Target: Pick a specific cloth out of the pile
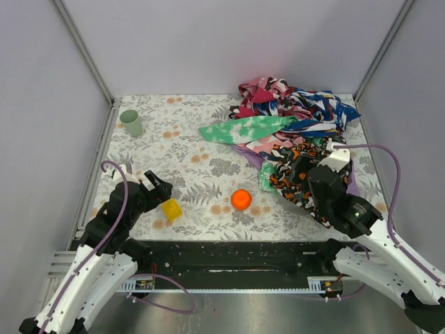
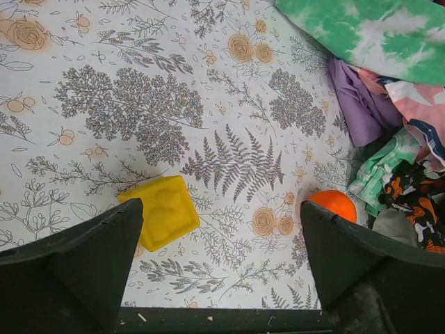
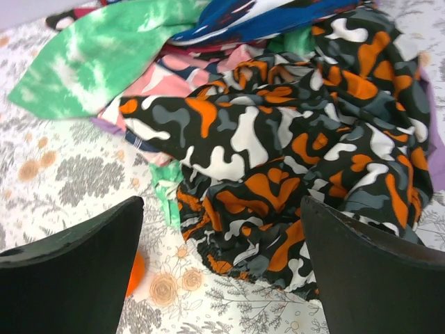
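Note:
The pile [image 1: 292, 122] of patterned cloths fills the table's far right. The lilac cloth [image 1: 251, 157] lies under it, with only edges showing: a fold [image 2: 357, 104] below the green-white tie-dye cloth [image 2: 368, 35], and a strip [image 3: 437, 156] past the black-orange-white cloth [image 3: 292, 153]. My right gripper [image 1: 311, 170] [image 3: 222, 223] hangs open over the near edge of that black-orange cloth, holding nothing. Over bare table at the near left, my left gripper [image 1: 154, 186] [image 2: 221, 229] stands wide open and holds nothing.
A yellow block [image 1: 171, 209] [image 2: 161, 209] lies by my left gripper's left finger. An orange ball [image 1: 241, 199] [image 2: 334, 204] [image 3: 137, 271] sits between the arms, near the pile's front edge. A green cup [image 1: 131, 122] stands at the far left. Walls enclose the table.

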Controlling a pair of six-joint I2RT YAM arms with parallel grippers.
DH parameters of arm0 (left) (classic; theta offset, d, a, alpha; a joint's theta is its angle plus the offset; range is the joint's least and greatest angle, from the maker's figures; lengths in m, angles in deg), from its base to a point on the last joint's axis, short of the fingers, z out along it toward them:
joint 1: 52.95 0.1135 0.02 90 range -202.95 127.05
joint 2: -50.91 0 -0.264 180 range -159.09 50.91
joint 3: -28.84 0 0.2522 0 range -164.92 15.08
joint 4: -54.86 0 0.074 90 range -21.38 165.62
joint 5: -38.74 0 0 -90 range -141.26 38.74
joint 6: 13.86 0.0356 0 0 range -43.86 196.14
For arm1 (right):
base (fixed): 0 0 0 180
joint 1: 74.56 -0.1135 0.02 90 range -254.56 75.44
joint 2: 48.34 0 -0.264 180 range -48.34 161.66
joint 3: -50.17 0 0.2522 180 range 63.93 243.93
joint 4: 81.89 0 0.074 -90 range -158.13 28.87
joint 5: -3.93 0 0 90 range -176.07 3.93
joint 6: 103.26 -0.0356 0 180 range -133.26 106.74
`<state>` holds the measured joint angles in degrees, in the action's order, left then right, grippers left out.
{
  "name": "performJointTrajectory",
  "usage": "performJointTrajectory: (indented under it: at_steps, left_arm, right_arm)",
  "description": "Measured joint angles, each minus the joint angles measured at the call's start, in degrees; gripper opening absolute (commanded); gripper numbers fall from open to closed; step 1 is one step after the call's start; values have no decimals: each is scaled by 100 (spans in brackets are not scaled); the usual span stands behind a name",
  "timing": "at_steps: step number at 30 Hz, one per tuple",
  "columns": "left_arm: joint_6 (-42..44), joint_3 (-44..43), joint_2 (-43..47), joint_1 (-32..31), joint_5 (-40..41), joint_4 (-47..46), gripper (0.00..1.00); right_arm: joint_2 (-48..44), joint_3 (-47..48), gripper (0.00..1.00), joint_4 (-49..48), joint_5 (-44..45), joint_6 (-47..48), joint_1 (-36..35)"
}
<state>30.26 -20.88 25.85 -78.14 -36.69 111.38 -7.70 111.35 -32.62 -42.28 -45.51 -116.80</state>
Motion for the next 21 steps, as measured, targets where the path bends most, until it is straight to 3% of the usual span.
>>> performJointTrajectory:
  at_steps: [12,16,21]
  left_arm:
    - [0,116,35,0,-85,-4,99]
    - [2,149,31,0,-85,-50,99]
    - [2,192,20,0,-157,-70,99]
  right_arm:
    - [57,-90,99,-955,-2068,2124,4]
    - [671,201,99,-1132,-2693,3320,2]
    - [1781,501,99,-1211,-2693,4640,2]
